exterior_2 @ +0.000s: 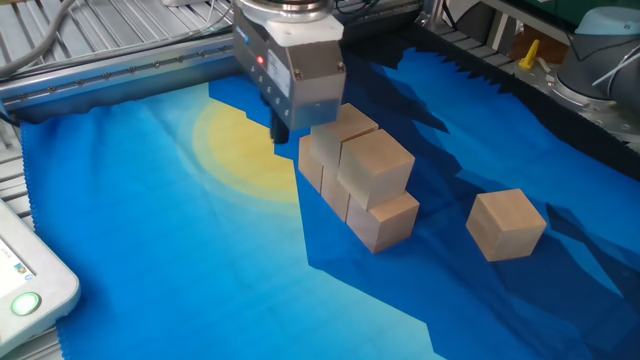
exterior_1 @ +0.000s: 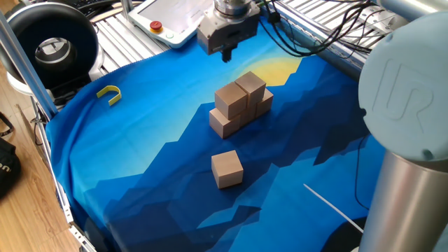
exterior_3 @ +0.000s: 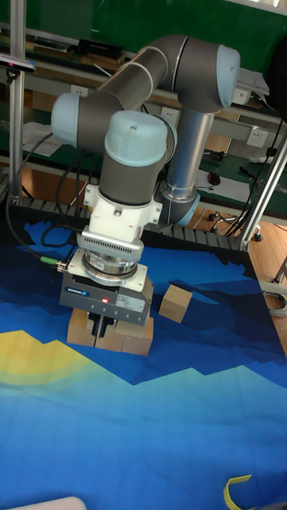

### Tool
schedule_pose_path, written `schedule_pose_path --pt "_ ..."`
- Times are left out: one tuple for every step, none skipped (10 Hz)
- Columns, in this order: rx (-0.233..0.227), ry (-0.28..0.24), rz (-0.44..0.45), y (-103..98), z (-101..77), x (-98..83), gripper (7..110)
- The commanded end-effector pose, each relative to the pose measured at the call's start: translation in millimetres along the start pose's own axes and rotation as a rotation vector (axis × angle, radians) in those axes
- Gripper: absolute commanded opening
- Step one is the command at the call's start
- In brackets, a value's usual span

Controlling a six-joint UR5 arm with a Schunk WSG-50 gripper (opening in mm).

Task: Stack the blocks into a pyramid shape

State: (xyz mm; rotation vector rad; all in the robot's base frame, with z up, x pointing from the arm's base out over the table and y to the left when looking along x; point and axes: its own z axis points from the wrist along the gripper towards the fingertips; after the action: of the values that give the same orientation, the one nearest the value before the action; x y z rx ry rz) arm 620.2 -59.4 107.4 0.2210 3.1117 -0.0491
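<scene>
While the big grey arm (exterior_3: 151, 103) reached over the bench, a blue cloth (exterior_1: 140, 154) with a yellow sun patch covered the surface. The gripper (exterior_1: 226, 54) hung low at the far side of the stacked blocks (exterior_1: 241, 103), just beside them and above the yellow patch. Its jaws looked close together with nothing between them, but I cannot tell the gap for sure. The stack stood near the middle of the cloth, with two blocks resting on the lower row. A single block (exterior_1: 227, 169) lay apart, nearer to the front edge. A small yellow hook (exterior_1: 109, 94) lay at the left, well apart.
</scene>
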Motion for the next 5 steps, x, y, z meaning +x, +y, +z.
schedule_pose_path --pt "0.045 0.045 -0.004 -15.2 -2.6 11.6 7" --pt "0.089 0.041 -0.019 -28.0 -3.8 9.2 7" --pt "0.1 0.042 -0.025 -31.6 -4.1 8.8 7" --pt "0.107 0.049 -0.028 -33.9 -3.8 10.5 7" --pt "0.132 0.057 -0.042 -43.6 -4.7 11.3 7"
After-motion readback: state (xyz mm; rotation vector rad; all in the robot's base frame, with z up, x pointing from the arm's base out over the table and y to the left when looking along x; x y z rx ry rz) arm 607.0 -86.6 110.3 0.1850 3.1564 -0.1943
